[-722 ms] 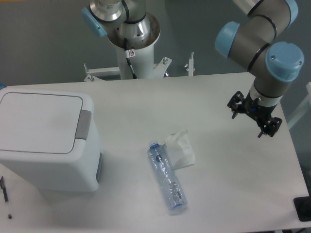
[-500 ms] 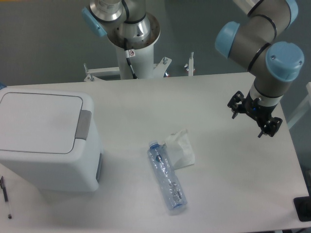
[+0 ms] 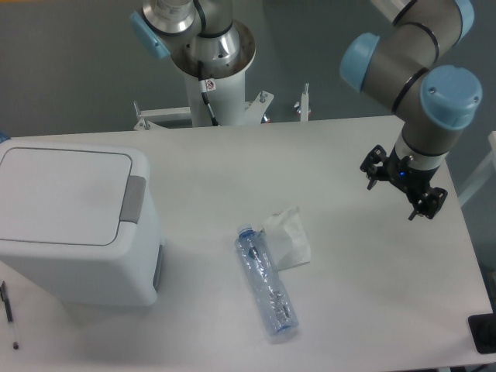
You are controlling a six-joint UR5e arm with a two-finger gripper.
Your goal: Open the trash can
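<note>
The arm has barely moved: its gripper (image 3: 401,192) still hangs above the right side of the surface. Nothing else has moved. The gripper's two fingers stand spread apart with nothing between them, so it is open and empty. The trash can (image 3: 74,225) stands at the far left of the table, well apart from the gripper, with its flat lid (image 3: 62,195) down and level and the grey push tab (image 3: 135,198) at the lid's right edge untouched. Between the two lie a crushed clear bottle (image 3: 267,283) and a crumpled tissue (image 3: 287,240) touching its upper end; a pen (image 3: 8,310) lies at the left edge, just beside the can's base. As a judgement, the task is barely under way: the whole crossing of the table remains, and the lid is not yet opened. The likely target is the grey tab, and the path over the table should pass behind the bottle and tissue.
</note>
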